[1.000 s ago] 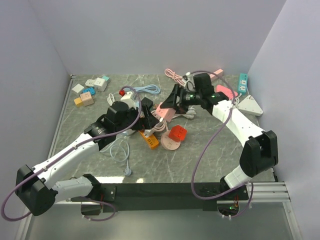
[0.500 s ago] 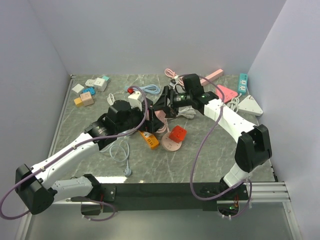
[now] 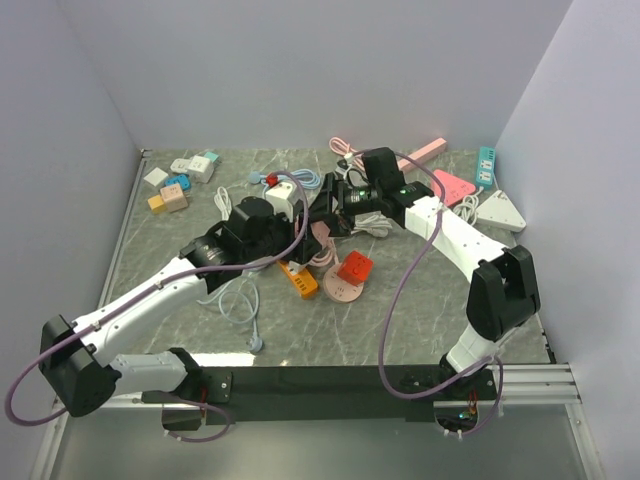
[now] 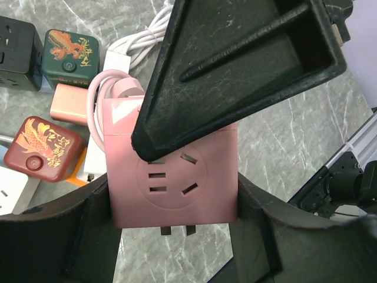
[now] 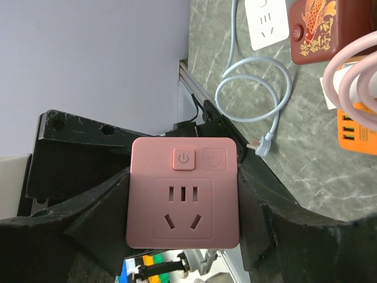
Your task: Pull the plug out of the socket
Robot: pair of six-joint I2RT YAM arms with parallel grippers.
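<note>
The pink socket cube [image 4: 177,171] hangs above the middle of the table [image 3: 420,320], a little toward the far edge, shared by both arms. The left arm [image 3: 160,290] has its jaws closed against two opposite sides of the cube. The right arm [image 3: 450,230] has its jaws clamped on it too, across the face with the power button. I judge this as the right arm handing the cube over to the left, lifted clear of the clutter.

Two dark prongs [image 4: 174,230] show at the cube's lower edge. I cannot tell whether a plug sits there.

Below lie one dark red cube [image 4: 44,147], one dark green cube [image 4: 69,52] and one black cube [image 4: 17,53]. At the far right corner is one teal strip [image 3: 486,165].
</note>
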